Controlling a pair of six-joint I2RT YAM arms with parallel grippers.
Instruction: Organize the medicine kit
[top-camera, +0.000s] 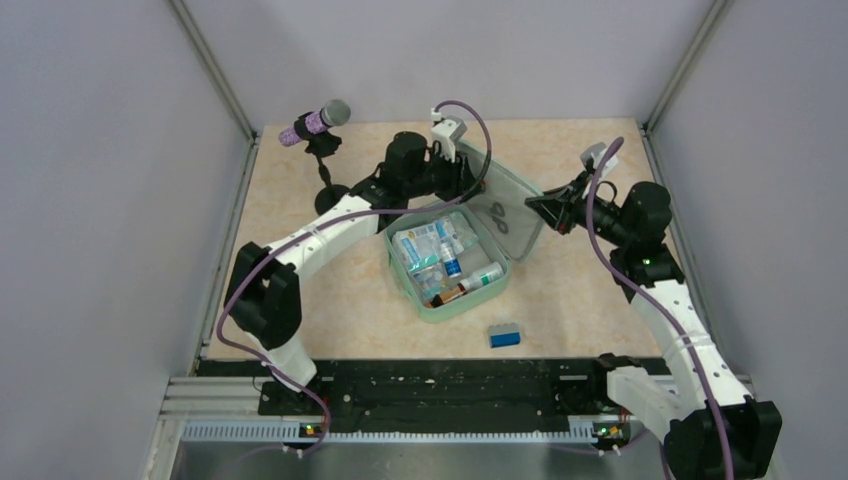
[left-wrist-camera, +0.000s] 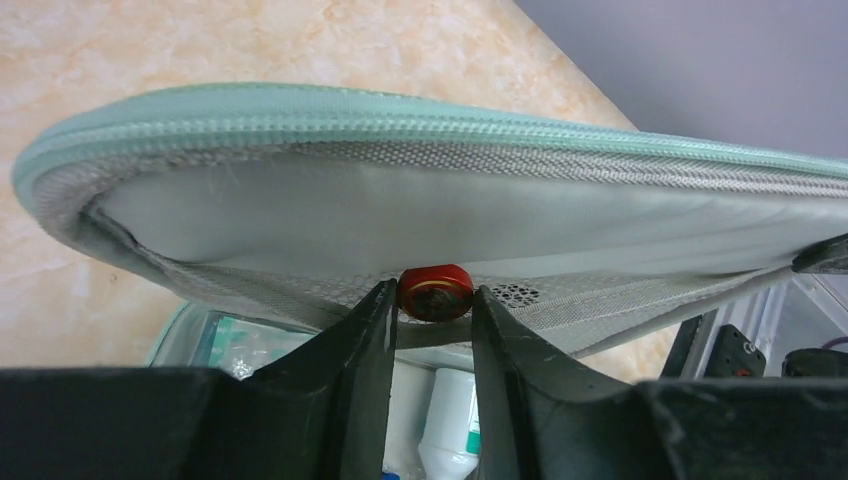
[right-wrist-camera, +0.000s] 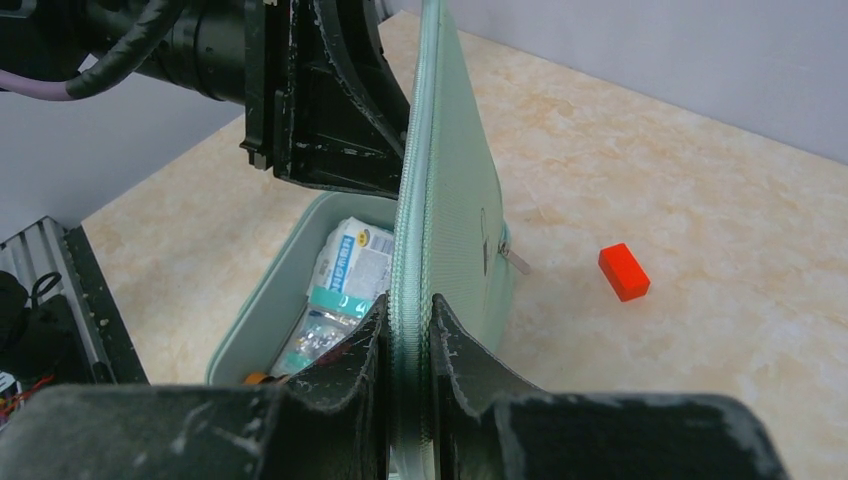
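Although the medicine kit (top-camera: 470, 300) in the middle of the top view already holds packets (top-camera: 425, 245) and bottles (top-camera: 452, 262), we judge the job unfinished: a blue block (top-camera: 505, 335) lies outside, just below it. Its pale mint lid (right-wrist-camera: 455, 180) stands upright, pinched narrowly by the right gripper (right-wrist-camera: 405, 310). The left gripper (left-wrist-camera: 432, 300) holds a red round thing (left-wrist-camera: 436, 291) at the lid's mesh pocket (left-wrist-camera: 540, 298).

Lid sign: a small dark pill icon (top-camera: 500, 218) on the outer face of the medicine kit (top-camera: 437, 313) lid.
Packet (right-wrist-camera: 358, 250) print: blue lettering, too blurred to read.
Bottles (top-camera: 451, 262) labels: too small to read.
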